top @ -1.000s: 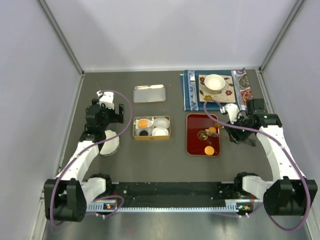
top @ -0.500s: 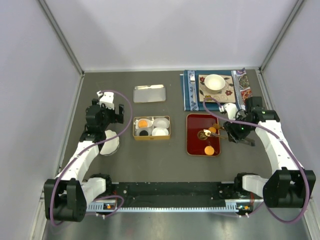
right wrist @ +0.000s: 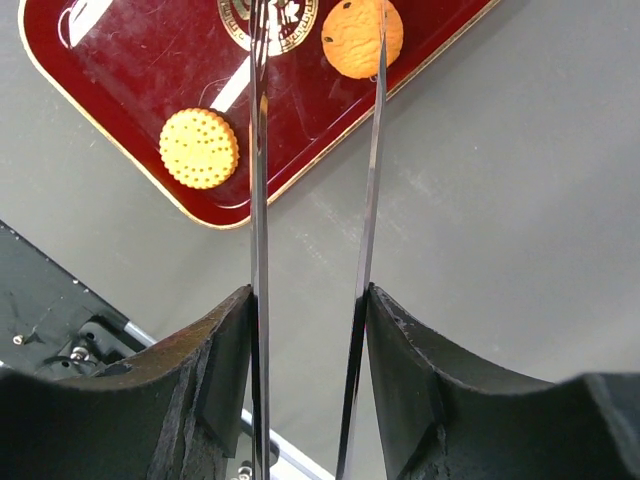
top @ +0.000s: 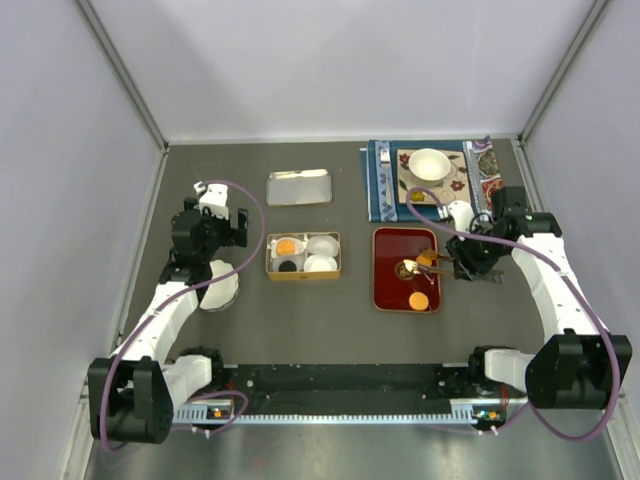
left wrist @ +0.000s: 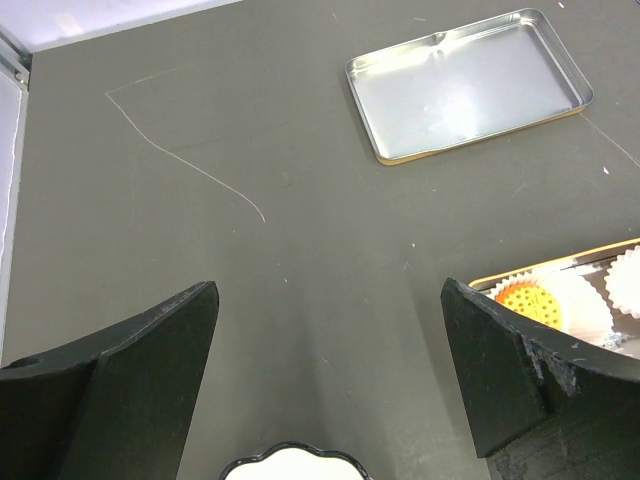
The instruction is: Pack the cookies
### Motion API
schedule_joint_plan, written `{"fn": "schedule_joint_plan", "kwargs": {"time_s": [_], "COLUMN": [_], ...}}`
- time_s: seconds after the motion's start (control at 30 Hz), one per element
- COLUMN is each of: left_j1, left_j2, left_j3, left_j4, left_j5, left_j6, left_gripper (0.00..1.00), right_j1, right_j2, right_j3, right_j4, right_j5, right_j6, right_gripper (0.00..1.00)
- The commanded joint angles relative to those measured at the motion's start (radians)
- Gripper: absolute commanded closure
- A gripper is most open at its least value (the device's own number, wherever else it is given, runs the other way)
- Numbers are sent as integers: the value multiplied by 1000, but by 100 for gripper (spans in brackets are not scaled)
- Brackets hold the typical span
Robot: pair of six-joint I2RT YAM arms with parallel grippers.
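Shows, apparently, the pick-up step, right gripper (right wrist: 308, 300) part-closed on metal tweezers (right wrist: 259, 200) straddling an orange cookie (right wrist: 352, 40) on the red tray (right wrist: 120, 60), left gripper (left wrist: 328, 330) wide open; likely calls next for squeezing, lifting, carrying to the tin (top: 304, 277).

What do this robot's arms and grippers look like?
Two slim white arms with black joints, the left arm and the right arm. A purple cable loops along each. The left gripper and right gripper have chunky matte black fingers.
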Motion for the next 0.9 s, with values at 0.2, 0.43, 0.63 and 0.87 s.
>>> {"fn": "schedule_joint_plan", "kwargs": {"time_s": [0.2, 0.43, 0.63, 0.87], "left_j1": [3, 5, 5, 5], "left_j2": [-12, -13, -18, -20], "left_j3": [-1, -6, -9, -10], "left_j4": [53, 53, 53, 54], "left_j5": [3, 0, -2, -2], "left_j6": [4, 2, 8, 8], "left_gripper": [1, 1, 1, 1], "right_j1": [-1, -1, -1, -1], "right_j2": [-23, -29, -23, -14], "right_j3": [76, 105, 95, 81], "right_j4": [-6, 5, 2, 2], "right_j5": [-21, 6, 27, 30], "right_j6": [-5, 0, -3, -6], "right_gripper": [54, 54, 54, 54]}}
